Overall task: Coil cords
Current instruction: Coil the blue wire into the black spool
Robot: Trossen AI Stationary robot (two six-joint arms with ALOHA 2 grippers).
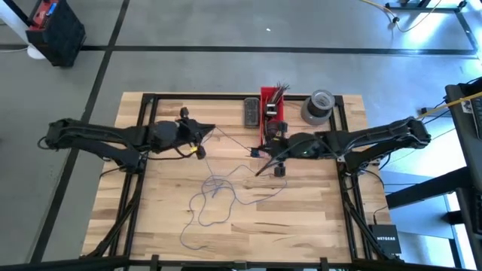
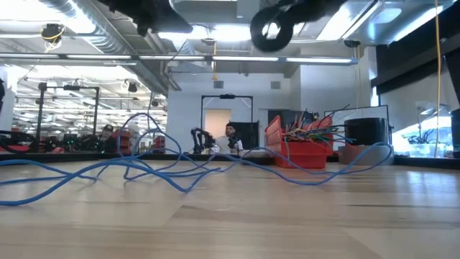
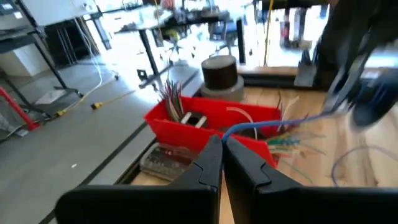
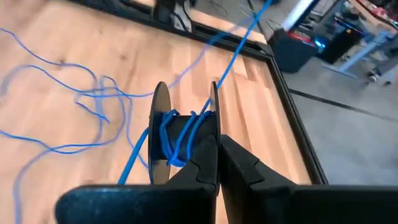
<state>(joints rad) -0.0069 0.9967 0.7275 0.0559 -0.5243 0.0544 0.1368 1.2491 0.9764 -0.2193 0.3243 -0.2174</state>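
Two dark robot arms reach toward the middle of a pale wooden plank surface (image 1: 301, 218) framed in black metal. The left gripper (image 3: 222, 144) hovers above the far half of the surface with its fingers pressed together, pinching a thin blue wire (image 3: 261, 126) that runs taut from its tips toward the right arm. The right gripper (image 4: 219, 146) has its fingers nearly closed on the rim of a small dark spool (image 4: 184, 134), held above the surface near the middle. Several turns of the same thin blue wire are wrapped around the spool's core. The rest of the wire lies in loose, tangled loops (image 1: 213, 197) on the surface, spreading toward the near-left area; seen from table height it rises and falls in low blue waves (image 2: 165, 169). At the far edge sit a red plastic bin (image 1: 272, 105) with short multicoloured wire ends sticking up, a clear flat case (image 1: 251, 111) just beside it, and a thick grey tape roll (image 1: 318, 105).
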